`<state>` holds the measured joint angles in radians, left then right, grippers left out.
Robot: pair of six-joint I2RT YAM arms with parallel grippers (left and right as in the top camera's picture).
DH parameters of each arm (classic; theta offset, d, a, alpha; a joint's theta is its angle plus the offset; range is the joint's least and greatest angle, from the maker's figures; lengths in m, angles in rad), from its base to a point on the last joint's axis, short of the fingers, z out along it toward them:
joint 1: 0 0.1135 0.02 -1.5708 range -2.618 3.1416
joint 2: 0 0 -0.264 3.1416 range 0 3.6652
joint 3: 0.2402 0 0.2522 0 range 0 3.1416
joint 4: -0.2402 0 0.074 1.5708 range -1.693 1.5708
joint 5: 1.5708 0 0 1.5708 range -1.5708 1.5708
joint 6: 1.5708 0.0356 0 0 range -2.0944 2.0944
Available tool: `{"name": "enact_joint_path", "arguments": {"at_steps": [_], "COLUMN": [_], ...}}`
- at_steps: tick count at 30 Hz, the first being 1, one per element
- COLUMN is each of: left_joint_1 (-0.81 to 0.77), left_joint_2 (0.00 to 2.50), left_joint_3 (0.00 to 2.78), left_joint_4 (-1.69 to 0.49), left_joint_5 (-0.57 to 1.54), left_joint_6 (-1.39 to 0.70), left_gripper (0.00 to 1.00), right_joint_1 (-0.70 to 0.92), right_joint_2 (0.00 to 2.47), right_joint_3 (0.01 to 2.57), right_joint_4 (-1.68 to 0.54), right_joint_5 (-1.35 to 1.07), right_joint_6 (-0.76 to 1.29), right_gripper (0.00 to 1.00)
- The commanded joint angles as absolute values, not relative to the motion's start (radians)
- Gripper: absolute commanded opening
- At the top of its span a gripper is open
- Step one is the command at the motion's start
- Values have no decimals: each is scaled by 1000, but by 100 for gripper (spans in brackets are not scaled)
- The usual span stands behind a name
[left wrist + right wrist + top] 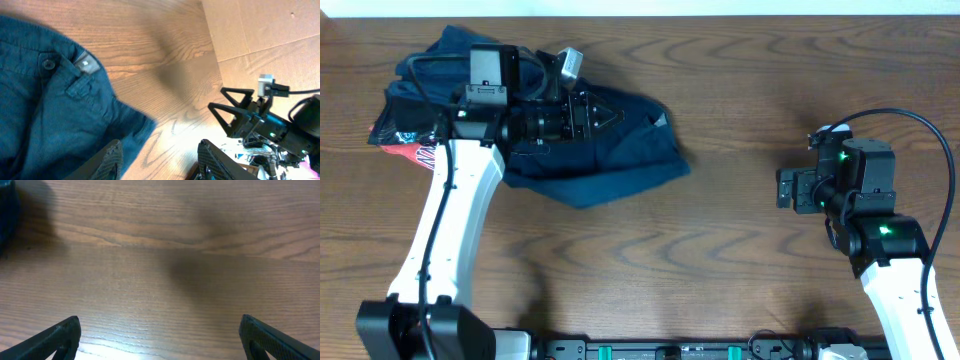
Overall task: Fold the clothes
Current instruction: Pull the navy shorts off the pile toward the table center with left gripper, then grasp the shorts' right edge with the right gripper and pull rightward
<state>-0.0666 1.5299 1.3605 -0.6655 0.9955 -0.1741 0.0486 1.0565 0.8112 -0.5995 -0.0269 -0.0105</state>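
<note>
A plain navy garment (pixel 610 165) lies spread on the wooden table left of centre. In the left wrist view (pixel 50 100) it shows a button and a grey label. My left gripper (pixel 610 113) is open well above the garment's right edge; in its own view (pixel 160 160) one finger is over the cloth and the other over bare wood. It holds nothing. My right gripper (pixel 782 188) is open and empty over bare table at the right, far from the garment (pixel 160 335). A dark bit of cloth (pixel 5 210) shows at the upper left of the right wrist view.
A pile of more navy clothes (pixel 430 75) lies at the back left, partly under my left arm, with a red-and-black printed one (pixel 405 150) at its left edge. The right arm (pixel 265 125) shows in the left wrist view, with brown cardboard (pixel 260 30) beyond the table.
</note>
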Motion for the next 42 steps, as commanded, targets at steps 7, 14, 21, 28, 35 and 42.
{"name": "enact_joint_path", "arguments": {"at_steps": [7,14,21,28,35,42], "left_joint_1": [-42,-43,-43,-43,-43,-43], "left_joint_2": [1430,1444,1448,1448,1448,1448], "left_joint_3": [1365,1348,1346,1346,1346,1346], "left_joint_4": [-802,-1018,-1070,-1073,-1073,-1079], "left_joint_5": [537,406,342,342,342,342], "left_joint_6": [-146,-146,-146,-146,-146,-146], "left_gripper": [51,51,51,51,51,51], "right_joint_1": [46,106,195,257,284,311], "right_joint_2": [1097,1248,1459,1573,1634,1642], "right_joint_3": [835,835,835,835,835,835], "right_joint_4": [-553,-527,-335,-199,-184,-88], "right_joint_5": [-546,-714,-879,-905,-796,-780], "right_joint_6": [-107,-84,199,425,621,709], "right_gripper": [99,99,99,99,93,66]}}
